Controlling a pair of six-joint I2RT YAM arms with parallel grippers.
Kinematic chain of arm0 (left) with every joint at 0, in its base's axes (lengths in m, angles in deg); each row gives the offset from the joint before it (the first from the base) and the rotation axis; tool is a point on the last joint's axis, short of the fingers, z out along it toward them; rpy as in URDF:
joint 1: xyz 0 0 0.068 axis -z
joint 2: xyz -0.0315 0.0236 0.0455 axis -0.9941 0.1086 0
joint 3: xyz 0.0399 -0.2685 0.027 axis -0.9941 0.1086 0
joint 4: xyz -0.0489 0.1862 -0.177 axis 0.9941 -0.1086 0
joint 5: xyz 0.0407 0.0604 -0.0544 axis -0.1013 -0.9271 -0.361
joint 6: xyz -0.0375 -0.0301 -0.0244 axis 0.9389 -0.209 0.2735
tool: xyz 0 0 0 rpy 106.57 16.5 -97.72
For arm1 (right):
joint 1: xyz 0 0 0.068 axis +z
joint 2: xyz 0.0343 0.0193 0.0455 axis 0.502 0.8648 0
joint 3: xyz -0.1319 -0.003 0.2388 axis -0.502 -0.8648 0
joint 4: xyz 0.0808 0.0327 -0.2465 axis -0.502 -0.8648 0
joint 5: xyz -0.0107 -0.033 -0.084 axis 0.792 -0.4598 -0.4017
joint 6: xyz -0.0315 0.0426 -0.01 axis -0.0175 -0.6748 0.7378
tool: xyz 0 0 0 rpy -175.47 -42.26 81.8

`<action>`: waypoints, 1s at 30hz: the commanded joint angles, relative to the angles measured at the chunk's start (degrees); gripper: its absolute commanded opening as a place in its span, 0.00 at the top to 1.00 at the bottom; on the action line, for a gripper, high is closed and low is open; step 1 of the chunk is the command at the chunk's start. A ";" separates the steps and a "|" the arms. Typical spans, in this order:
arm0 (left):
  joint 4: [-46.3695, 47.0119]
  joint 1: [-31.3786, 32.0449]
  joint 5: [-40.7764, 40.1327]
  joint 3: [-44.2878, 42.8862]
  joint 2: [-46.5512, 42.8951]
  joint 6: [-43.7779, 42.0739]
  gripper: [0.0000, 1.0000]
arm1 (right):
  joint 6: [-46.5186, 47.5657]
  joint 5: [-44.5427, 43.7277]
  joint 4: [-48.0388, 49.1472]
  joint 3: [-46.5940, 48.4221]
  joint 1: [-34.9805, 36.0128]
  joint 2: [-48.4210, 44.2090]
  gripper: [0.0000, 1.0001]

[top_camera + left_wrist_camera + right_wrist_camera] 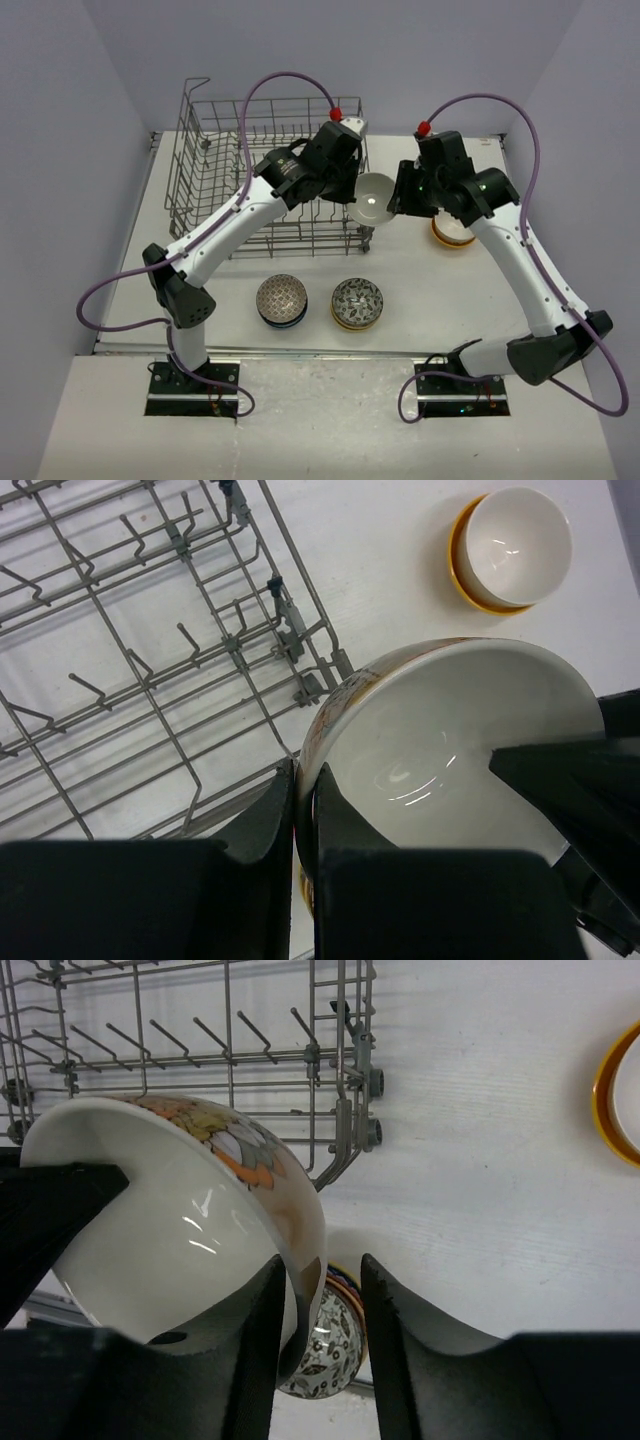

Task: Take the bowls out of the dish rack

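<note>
Left arm stretched over grey wire dish rack, left gripper pinching rim of white orange-flowered ceramic bowl, tilted in the air just off the rack's corner, right arm bent inward, right gripper spread astride opposite rim

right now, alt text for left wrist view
Left gripper pinches the rim of a white ceramic bowl with orange floral outside, beside the grey wire dish rack. Beyond, a plain white bowl sits in an orange bowl.
</note>
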 commanded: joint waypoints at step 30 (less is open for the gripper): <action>7.42 -7.05 -9.92 12.74 -22.38 -6.78 0.00 | -9.37 -2.33 14.61 -14.11 -38.30 6.26 1.00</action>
